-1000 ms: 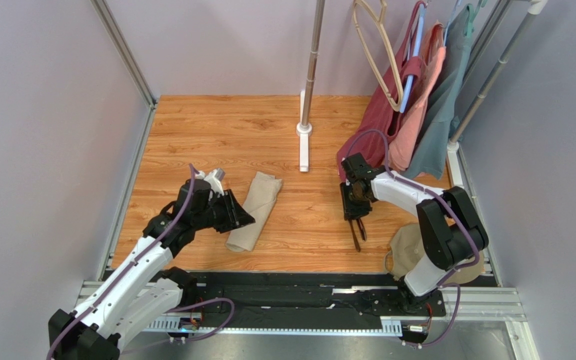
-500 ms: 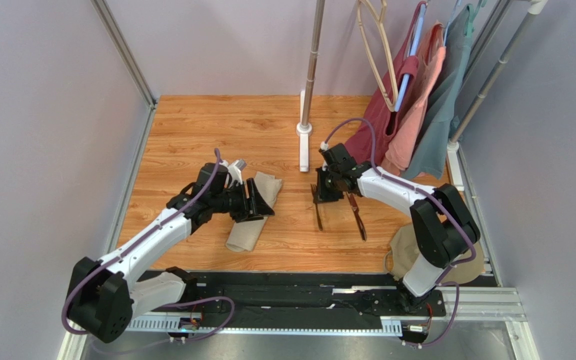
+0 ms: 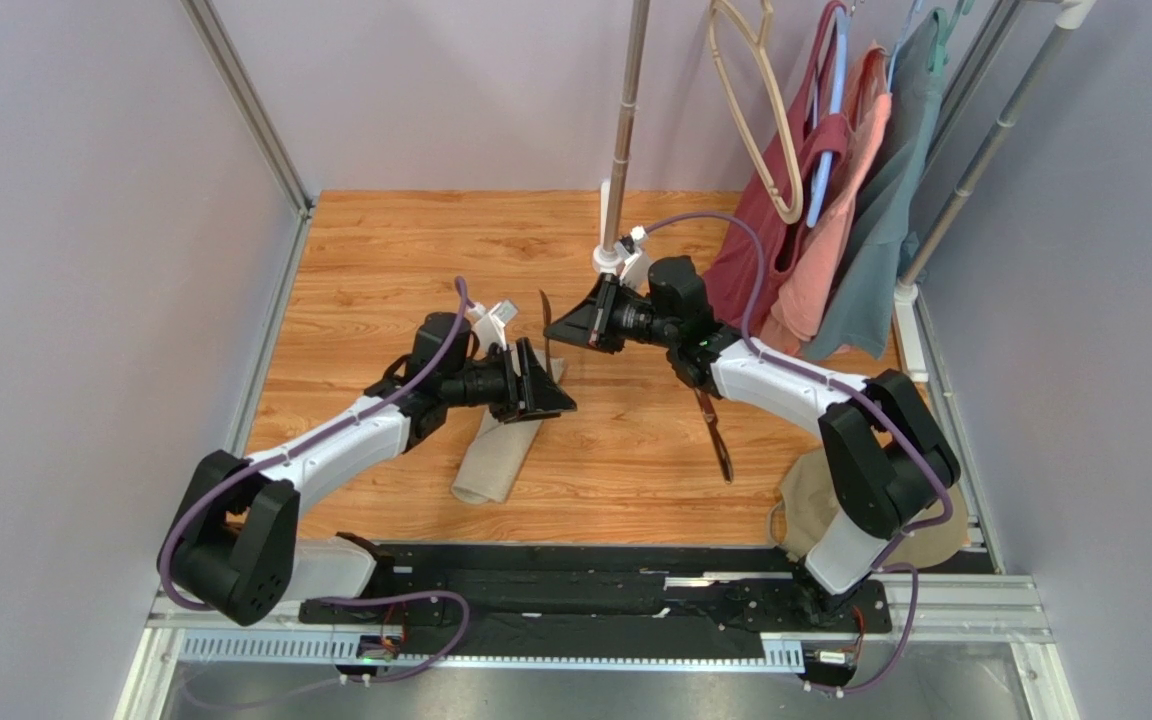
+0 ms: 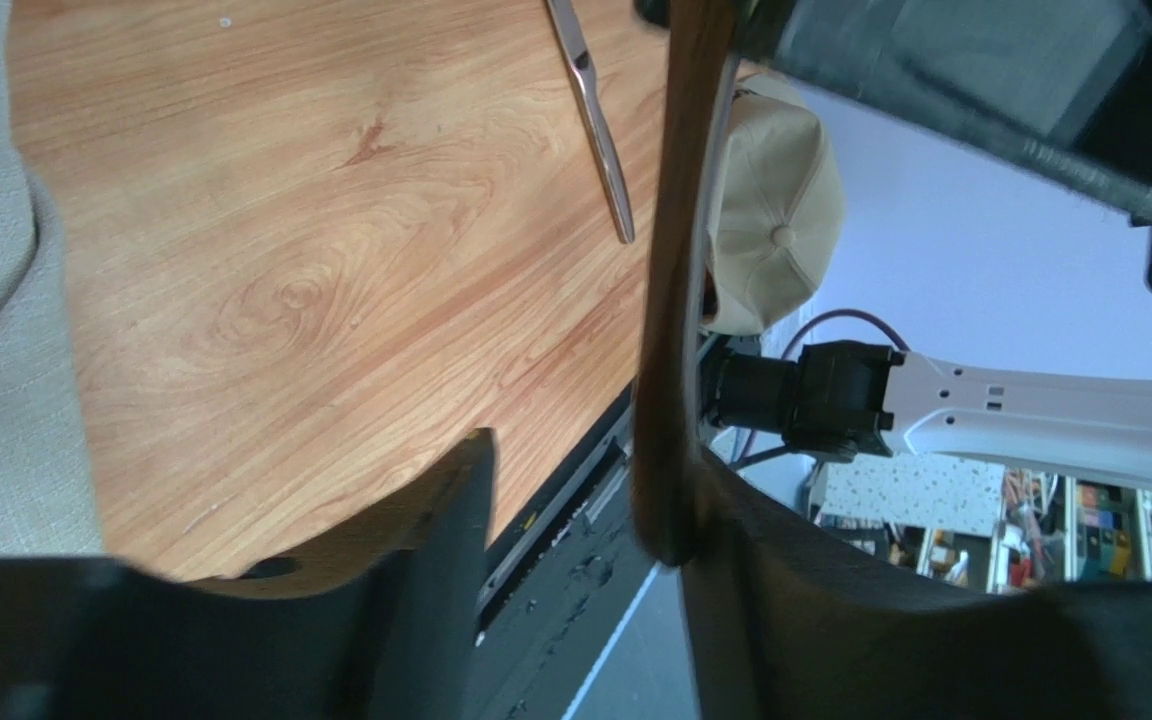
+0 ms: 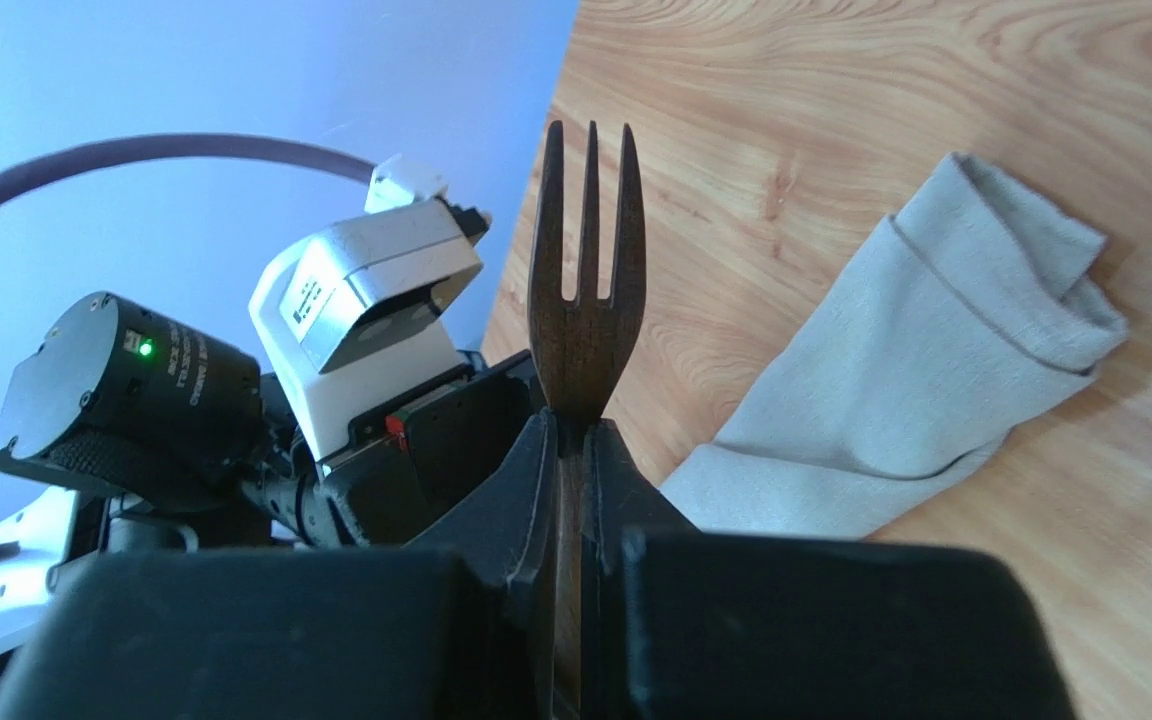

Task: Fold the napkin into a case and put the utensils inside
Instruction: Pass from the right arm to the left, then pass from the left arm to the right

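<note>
Right gripper [image 5: 575, 450] clamps fork [image 5: 585, 300], tines leading, likely for insertion. Left gripper [image 3: 548, 396], jaws apart, at case [image 3: 495, 458] 12 o'clock end, probably to take fork's handle. Spare utensil [image 3: 714, 435] at case's 3 o'clock.

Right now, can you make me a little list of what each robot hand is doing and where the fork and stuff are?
case: folded napkin, lying on the wooden table
right hand: shut on the fork, tines sticking out past the fingers
left hand: open, gripping nothing, by the far end of the case
other utensil: lying on the table, not in the case
</note>
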`<state>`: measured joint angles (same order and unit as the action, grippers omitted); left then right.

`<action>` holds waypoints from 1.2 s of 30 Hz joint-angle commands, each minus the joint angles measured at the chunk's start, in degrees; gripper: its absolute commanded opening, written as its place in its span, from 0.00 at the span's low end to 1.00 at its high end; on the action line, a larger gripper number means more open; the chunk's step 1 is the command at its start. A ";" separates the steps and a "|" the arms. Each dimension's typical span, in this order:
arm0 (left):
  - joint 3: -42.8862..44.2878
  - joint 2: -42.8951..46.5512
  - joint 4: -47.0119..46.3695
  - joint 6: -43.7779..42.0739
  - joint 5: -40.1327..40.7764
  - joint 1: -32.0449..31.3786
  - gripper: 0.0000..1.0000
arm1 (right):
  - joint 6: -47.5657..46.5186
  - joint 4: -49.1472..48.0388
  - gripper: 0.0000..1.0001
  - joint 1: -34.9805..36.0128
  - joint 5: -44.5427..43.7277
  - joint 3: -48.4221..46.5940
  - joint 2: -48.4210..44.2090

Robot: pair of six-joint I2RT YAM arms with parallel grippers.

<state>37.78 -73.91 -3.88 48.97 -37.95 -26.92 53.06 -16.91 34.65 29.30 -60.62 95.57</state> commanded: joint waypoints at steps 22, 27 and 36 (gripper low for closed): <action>8.54 6.32 28.31 -18.47 36.55 -4.19 0.00 | -15.52 32.19 0.64 4.28 -4.34 -28.84 10.85; 8.71 5.45 27.44 -18.56 35.41 -4.55 0.00 | -15.79 31.76 0.59 5.86 -4.34 -31.31 13.76; 8.45 5.35 27.17 -19.00 34.18 -6.04 0.00 | -16.49 31.67 0.17 5.78 -2.76 -37.99 20.71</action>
<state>44.01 -69.41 24.27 31.46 -2.72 -32.53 38.06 14.66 40.86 25.61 -94.35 115.24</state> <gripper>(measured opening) 0.186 0.409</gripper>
